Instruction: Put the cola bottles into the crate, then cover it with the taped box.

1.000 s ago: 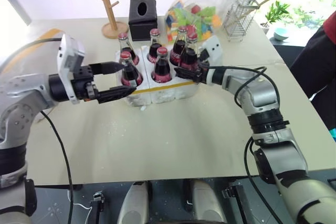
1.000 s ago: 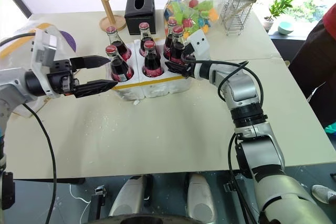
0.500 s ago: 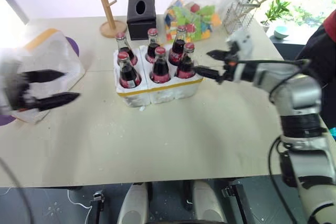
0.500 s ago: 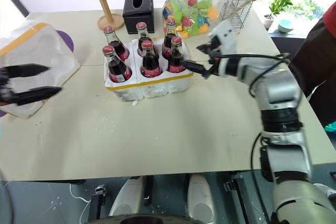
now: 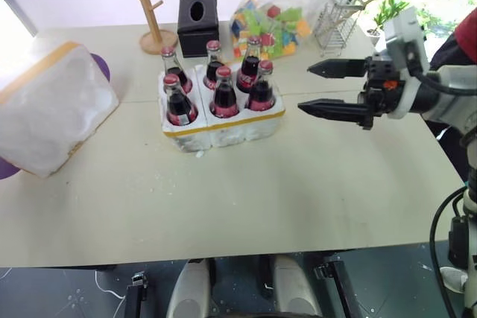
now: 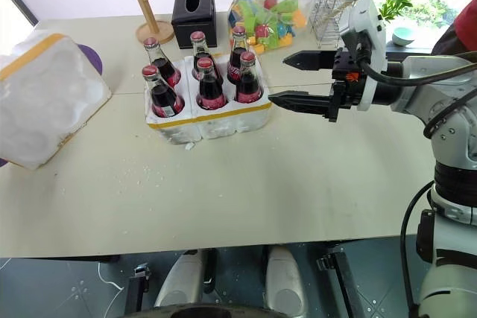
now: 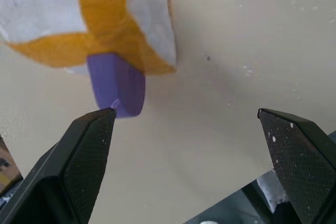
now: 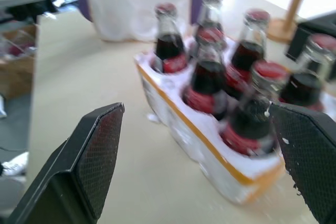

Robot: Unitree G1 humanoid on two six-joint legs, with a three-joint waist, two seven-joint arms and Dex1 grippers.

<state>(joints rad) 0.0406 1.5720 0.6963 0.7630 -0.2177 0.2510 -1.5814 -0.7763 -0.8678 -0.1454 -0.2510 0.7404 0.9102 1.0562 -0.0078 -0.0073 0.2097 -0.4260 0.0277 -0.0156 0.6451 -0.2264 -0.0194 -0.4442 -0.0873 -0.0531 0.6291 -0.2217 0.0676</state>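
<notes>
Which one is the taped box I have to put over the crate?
Start at the crate of cola bottles mid-table and look toward the table's left edge. The taped box lies there tilted: a big white foam block with yellow tape bands, far bulkier than the low crate.

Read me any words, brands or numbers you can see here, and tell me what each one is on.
No text is legible.
Cola bottles: red labels carry white marks, too small and blurred to read.
Taped box: no writing shows on its visible faces.
Black tissue box: no print visible.
</notes>
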